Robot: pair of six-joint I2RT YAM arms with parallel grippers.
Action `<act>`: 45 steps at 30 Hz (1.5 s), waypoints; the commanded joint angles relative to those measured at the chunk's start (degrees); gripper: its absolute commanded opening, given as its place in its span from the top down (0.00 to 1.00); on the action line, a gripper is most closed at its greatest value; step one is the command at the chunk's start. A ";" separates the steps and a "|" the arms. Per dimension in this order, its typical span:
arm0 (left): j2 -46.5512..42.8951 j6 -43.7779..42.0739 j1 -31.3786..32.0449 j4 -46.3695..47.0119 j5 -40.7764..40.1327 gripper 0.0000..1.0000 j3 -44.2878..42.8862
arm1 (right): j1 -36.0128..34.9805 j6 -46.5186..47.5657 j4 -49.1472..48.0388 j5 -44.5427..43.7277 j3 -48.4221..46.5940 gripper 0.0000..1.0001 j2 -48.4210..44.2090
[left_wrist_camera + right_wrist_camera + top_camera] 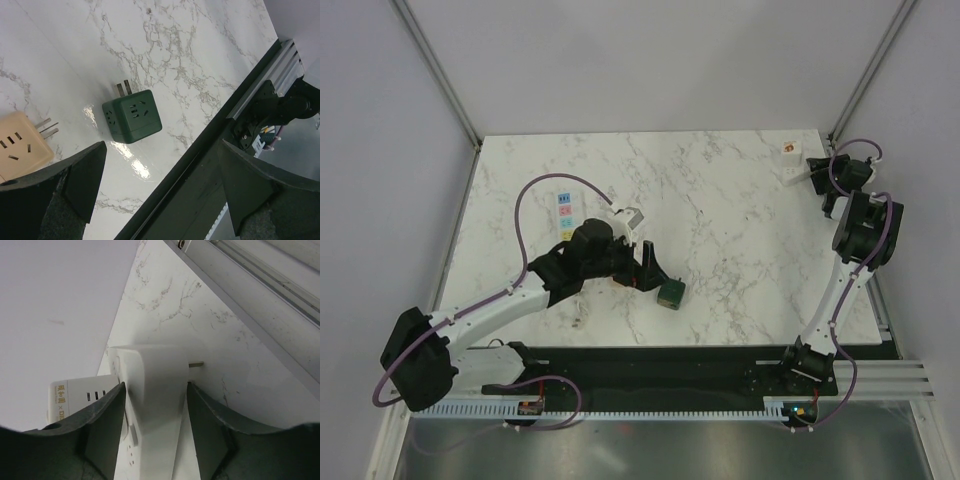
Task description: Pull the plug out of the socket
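Observation:
In the right wrist view, my right gripper (155, 387) is closing around a white plug block (157, 375) lying on the marble table, one finger on each side. A metal prong (196, 363) sticks out of its right side. A second white block with orange print (75, 395) sits just behind it on the left. In the top view this gripper (817, 180) is at the far right corner by the white plug (796, 176). My left gripper (648, 262) is open and empty, hovering near a green cube adapter (132, 115), which also shows in the top view (671, 292).
A beige adapter (20, 145) with bare prongs lies left of the green cube. A white strip with coloured stickers (563, 213) lies at the table's left. A small white block (788, 148) sits in the far right corner. The black rail (200, 165) runs along the near table edge.

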State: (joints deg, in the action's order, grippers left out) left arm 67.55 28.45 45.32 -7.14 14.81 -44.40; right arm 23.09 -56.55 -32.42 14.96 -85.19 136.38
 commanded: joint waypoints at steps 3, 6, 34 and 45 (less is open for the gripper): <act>0.30 0.64 -0.23 2.48 2.15 0.03 -1.92 | -0.41 -1.89 1.40 0.86 -0.51 0.49 2.93; 1.09 1.08 -0.23 2.30 2.59 0.03 -2.53 | -1.03 -2.07 -0.09 1.12 2.29 0.62 1.35; 32.89 0.92 -0.23 -6.22 -10.49 0.02 -39.59 | -18.69 -8.92 -28.13 7.97 38.35 1.00 -13.87; 59.79 -3.23 -1.20 -10.53 -18.14 0.01 -73.27 | -19.57 -9.63 -29.81 11.41 36.58 1.00 -12.36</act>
State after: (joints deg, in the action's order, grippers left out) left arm 123.90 27.70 44.51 -15.97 1.52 -111.81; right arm 3.97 -67.51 -61.01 23.92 -48.05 123.72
